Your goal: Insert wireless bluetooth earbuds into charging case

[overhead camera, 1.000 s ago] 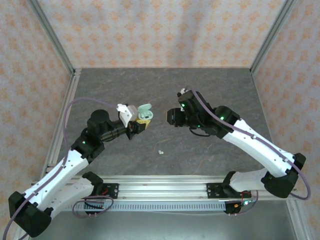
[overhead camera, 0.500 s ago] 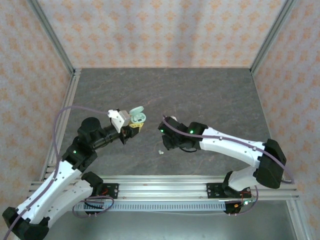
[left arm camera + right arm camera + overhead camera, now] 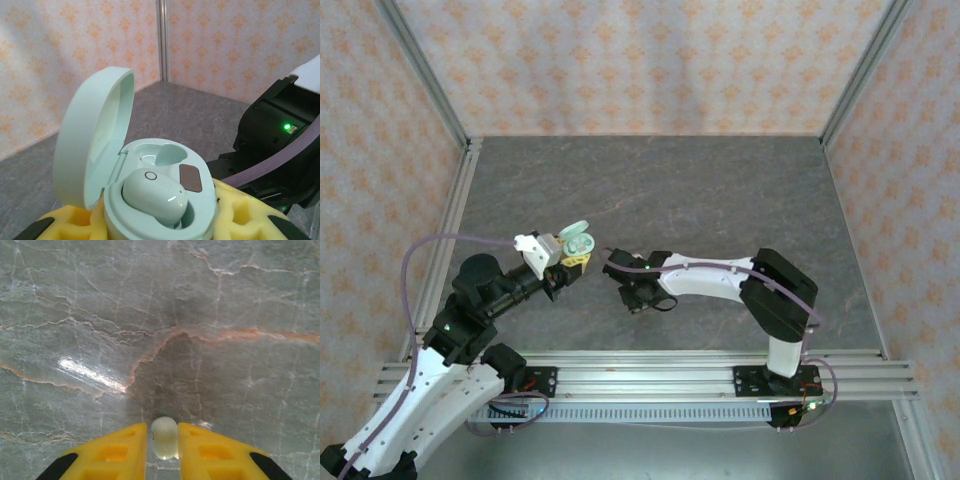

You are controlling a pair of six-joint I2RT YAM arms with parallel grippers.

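One case is open, with one lid and two wells, one filled and one empty. There are two earbuds: one earbud in the case, the other earbud on the one table, off to the case's right. There are two arms, the left arm below-left of the case and the right arm to its right. There are two grippers, the left gripper at the case and the right gripper to its right, each with two yellow fingers, four in all. Two purple cables trail from the arms. Three patterned walls stand around the case.
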